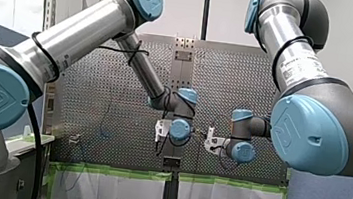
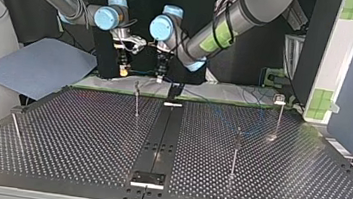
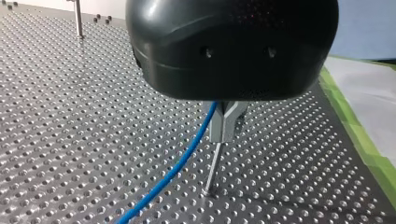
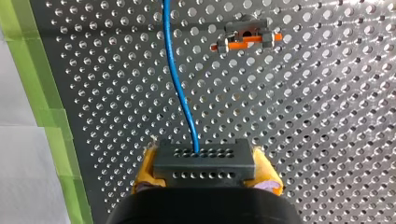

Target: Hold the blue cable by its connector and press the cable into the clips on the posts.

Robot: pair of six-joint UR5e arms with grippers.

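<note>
My right gripper (image 4: 205, 171) has its yellow pads (image 4: 145, 169) clamped on either side of a dark grey rectangular connector with rows of small holes (image 4: 204, 159). A thin blue cable (image 4: 180, 84) leaves the middle of that connector and runs straight ahead over the perforated metal table (image 4: 303, 116). Beside the cable, further ahead of the gripper, stands a small metal clip with an orange insert (image 4: 245, 39). In the left wrist view, my left gripper (image 3: 224, 128) has its metal fingers drawn together at the tips, just above a thin metal post (image 3: 212, 170). The cable rises against these fingers on one side; I cannot tell whether it is pinched there. In the top view both grippers hang side by side at the upper centre of the frame, over the table's far edge. Four slim posts stand across the table: one near the upper centre (image 2: 136, 100), one at the right of centre (image 2: 235, 151), one at the upper right (image 2: 279, 113) and one at the left edge (image 2: 15, 129).
</note>
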